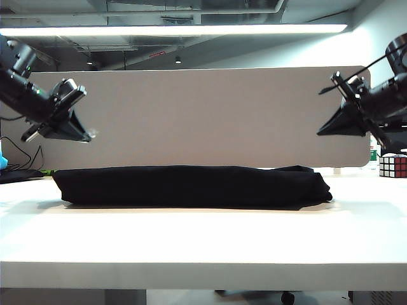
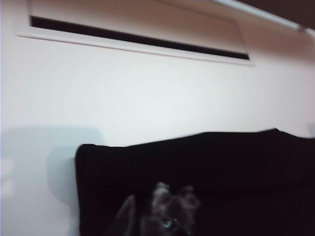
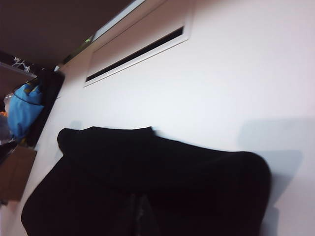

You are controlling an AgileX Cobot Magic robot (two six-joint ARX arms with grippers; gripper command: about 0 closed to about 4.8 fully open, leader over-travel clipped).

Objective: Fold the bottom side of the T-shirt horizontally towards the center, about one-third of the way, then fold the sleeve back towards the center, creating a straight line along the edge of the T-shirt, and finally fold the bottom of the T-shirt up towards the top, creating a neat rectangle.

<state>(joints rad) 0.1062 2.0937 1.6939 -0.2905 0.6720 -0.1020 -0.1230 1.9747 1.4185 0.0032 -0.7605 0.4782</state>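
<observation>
The black T-shirt lies folded into a long, low bundle across the middle of the white surface, below and between the two pincers. The left pincer hangs in the air above the bundle's left end, clear of the fabric, its fingers together and gripping nothing. The right pincer hangs above the bundle's right end, also apart from the cloth, fingers together and empty. In the left wrist view the left pincer shows blurred over the dark fabric. A Rubik's cube sits beneath the right arm, beyond the shirt's right end.
</observation>
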